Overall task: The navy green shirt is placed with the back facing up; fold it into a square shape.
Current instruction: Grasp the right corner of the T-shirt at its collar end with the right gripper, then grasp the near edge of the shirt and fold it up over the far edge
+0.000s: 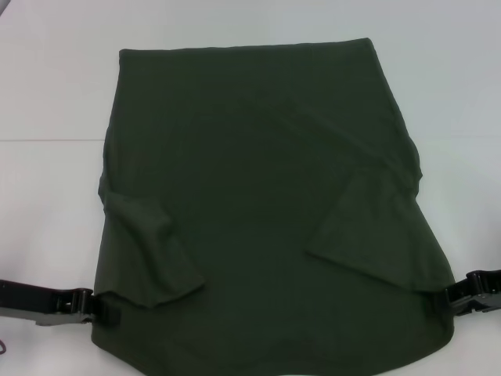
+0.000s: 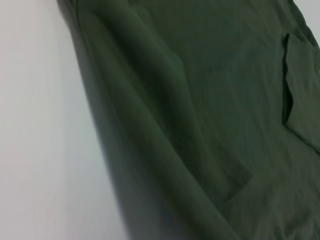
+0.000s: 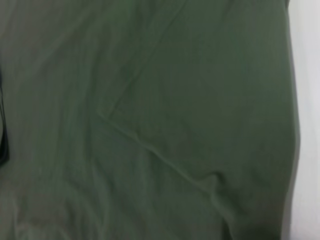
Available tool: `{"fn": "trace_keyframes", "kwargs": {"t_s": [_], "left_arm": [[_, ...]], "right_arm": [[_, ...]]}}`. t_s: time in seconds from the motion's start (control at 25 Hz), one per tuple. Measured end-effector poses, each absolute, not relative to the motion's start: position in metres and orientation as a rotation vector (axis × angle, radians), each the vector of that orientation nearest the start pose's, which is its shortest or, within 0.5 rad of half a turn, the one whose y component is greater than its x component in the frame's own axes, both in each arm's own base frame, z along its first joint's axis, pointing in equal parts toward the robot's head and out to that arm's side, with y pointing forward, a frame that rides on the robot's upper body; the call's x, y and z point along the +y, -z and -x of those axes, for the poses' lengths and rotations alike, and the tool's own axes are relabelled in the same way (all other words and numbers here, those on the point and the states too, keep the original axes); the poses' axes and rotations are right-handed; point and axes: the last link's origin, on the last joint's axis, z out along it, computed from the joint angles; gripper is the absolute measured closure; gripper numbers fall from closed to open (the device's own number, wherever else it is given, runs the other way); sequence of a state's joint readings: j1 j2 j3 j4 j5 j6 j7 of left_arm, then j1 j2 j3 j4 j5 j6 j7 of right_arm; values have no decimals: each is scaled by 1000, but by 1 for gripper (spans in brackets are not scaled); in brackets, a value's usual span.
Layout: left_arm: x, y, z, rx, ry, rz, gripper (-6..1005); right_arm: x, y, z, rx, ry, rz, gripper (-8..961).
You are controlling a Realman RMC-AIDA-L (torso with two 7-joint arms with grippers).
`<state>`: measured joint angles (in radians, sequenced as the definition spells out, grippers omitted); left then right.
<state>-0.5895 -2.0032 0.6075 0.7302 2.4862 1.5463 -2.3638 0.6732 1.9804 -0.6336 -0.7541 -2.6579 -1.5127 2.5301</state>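
Observation:
The navy green shirt [image 1: 258, 196] lies across the white table, both short sleeves folded inward over its body. My left gripper [image 1: 106, 311] pinches its near left edge, just below the folded left sleeve [image 1: 149, 251]. On the other side my right gripper [image 1: 448, 299] is closing on the near right edge, beside the folded right sleeve [image 1: 376, 235]. The near part of the cloth looks raised and spread between the two grippers. Olive fabric fills the left wrist view [image 2: 210, 100] and the right wrist view [image 3: 150, 100]; no fingers show in either.
The white table [image 1: 47, 94] surrounds the cloth on the left, right and far sides. The shirt's far edge [image 1: 243, 45] lies straight near the back. A strip of white tabletop [image 2: 40, 125] shows beside the cloth in the left wrist view.

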Motion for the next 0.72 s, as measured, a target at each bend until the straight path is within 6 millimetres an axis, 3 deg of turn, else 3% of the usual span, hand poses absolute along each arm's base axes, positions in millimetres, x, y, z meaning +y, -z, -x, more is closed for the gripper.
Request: {"fn": "trace_keyframes", "kwargs": {"t_s": [0.4, 0.48, 0.72], "left_arm": [[335, -33, 312, -1854, 177, 2274, 968], [335, -34, 312, -1854, 177, 2274, 968], [335, -37, 314, -1848, 181, 2273, 968]], "right_arm": [[357, -45, -307, 1867, 64, 2151, 639], [358, -45, -307, 1863, 63, 2154, 873], [355, -45, -305, 1838, 77, 2202, 911]]}}
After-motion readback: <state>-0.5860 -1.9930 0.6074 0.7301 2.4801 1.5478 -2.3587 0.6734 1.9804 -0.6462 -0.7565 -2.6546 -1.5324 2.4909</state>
